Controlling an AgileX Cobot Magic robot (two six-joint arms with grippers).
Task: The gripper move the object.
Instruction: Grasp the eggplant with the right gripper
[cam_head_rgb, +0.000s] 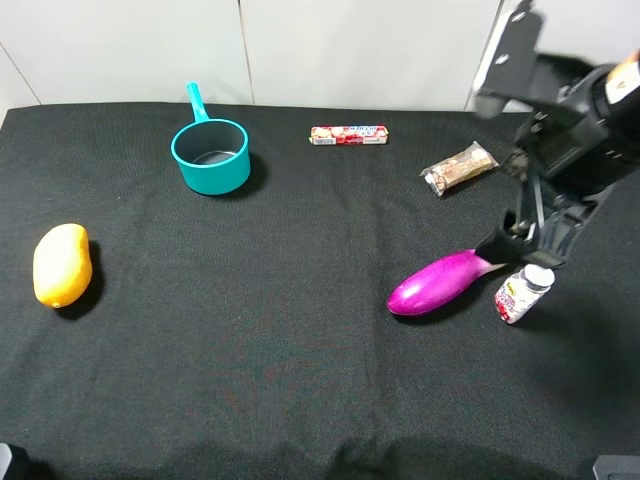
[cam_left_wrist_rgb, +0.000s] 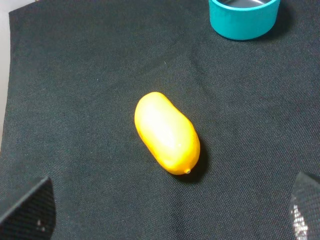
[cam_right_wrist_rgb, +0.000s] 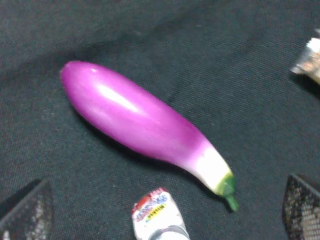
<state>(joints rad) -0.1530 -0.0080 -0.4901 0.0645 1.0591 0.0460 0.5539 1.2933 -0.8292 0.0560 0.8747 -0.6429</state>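
Note:
The magenta-purple eggplant (cam_head_rgb: 440, 282) lies on the black cloth at the right, its whitish green-stemmed end pointing right. It fills the right wrist view (cam_right_wrist_rgb: 140, 120). My right gripper (cam_head_rgb: 520, 240) hangs just above the stem end, open and empty (cam_right_wrist_rgb: 164, 212), with its fingers (cam_right_wrist_rgb: 25, 212) wide apart on either side of the stem end and a small bottle. My left gripper (cam_left_wrist_rgb: 167, 215) is open and empty on the near side of the yellow mango (cam_left_wrist_rgb: 166, 132), pointing towards it. It is out of the exterior view.
A small white-capped bottle (cam_head_rgb: 522, 293) stands right beside the eggplant's stem end. The mango (cam_head_rgb: 62, 264) lies far left. A teal pot (cam_head_rgb: 211, 155) is at the back left, a red snack bar (cam_head_rgb: 348, 134) at the back middle, a wrapped snack (cam_head_rgb: 460, 167) behind the eggplant.

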